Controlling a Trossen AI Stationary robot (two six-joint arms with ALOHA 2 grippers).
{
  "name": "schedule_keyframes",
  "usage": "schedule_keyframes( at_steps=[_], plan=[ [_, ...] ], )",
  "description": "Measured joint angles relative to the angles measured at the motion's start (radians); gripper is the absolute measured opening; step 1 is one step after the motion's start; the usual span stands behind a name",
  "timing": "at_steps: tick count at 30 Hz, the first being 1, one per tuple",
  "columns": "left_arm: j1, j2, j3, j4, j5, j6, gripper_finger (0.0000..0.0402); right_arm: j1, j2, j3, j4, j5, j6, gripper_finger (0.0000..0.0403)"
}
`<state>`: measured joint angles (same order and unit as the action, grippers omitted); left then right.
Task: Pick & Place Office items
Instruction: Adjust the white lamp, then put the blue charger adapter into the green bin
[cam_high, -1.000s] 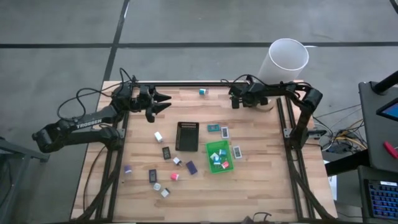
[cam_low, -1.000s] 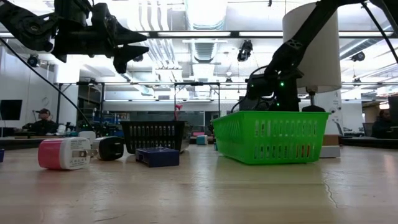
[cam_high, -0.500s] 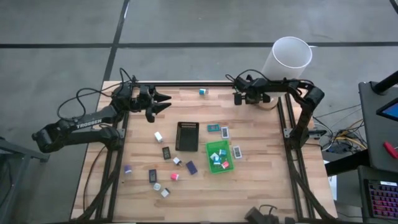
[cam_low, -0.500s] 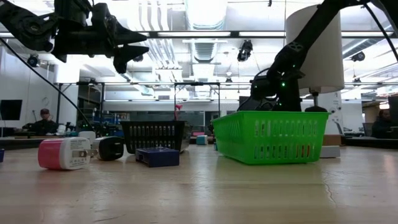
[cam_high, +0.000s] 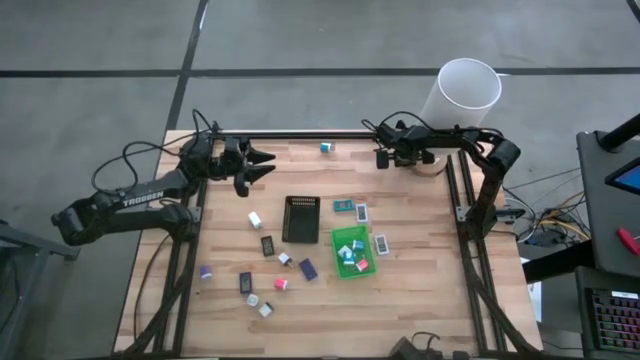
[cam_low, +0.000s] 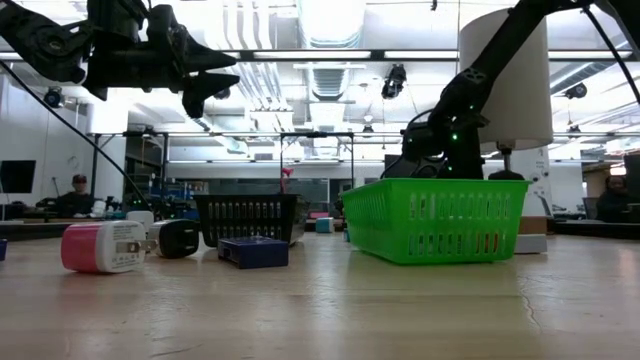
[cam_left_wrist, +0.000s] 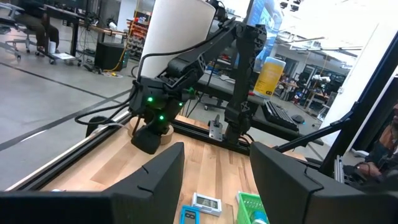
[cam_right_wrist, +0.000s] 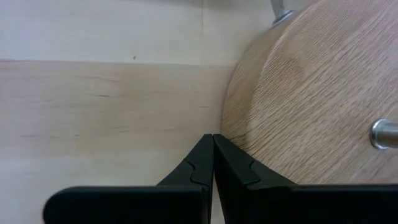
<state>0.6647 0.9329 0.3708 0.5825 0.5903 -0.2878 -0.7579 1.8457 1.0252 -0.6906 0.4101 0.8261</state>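
Observation:
The office items lie scattered on the wooden table: a white block (cam_high: 255, 219), black pieces (cam_high: 268, 245), a dark blue block (cam_high: 308, 268), a pink one (cam_high: 281, 284), a purple one (cam_high: 205, 272) and a teal cube (cam_high: 326, 148). Flat packets (cam_high: 361, 211) lie beside the green tray (cam_high: 338, 237), which holds several pieces. The black tray (cam_high: 300, 219) stands left of it. My left gripper (cam_high: 268, 166) hangs open high over the far left part. My right gripper (cam_high: 383, 160) points down at the far edge, shut and holding nothing, its tips (cam_right_wrist: 213, 138) next to a round wooden base (cam_right_wrist: 311, 93).
A white cylindrical shade (cam_high: 463, 92) stands on the wooden base at the far right corner. Black frame rails run along the table's sides (cam_high: 463, 200). In the low view a pink-white block (cam_low: 100, 247) and a dark blue block (cam_low: 253, 251) lie nearest. People sit in the room beyond.
My right arm has drawn its wrist a little toward the table's far edge and straightened, with its gripper staying by the wooden base. The left arm and the items have kept still.

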Motion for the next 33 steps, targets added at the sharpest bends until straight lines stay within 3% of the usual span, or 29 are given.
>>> schedule_keyframes(
  at_steps=[19, 29, 31, 33],
  plan=[
    [0.001, 0.0, 0.0, 0.0, 0.0, 0.0, 0.019, 0.242, -0.036, -0.009, 0.007, -0.067, 0.088, 0.0008],
    [0.001, 0.0, 0.0, 0.0, 0.0, 0.0, 0.019, 0.312, -0.127, -0.009, 0.399, -0.087, -0.265, 0.0008],
    [0.001, 0.0, 0.0, 0.0, 0.0, 0.0, 0.019, 0.282, -0.157, -0.008, 0.516, -0.18, -0.375, 0.0008],
    [0.001, 0.0, 0.0, 0.0, 0.0, 0.0, 0.019, 0.236, -0.172, -0.008, 0.659, -0.364, -0.45, 0.0008]
  ],
)
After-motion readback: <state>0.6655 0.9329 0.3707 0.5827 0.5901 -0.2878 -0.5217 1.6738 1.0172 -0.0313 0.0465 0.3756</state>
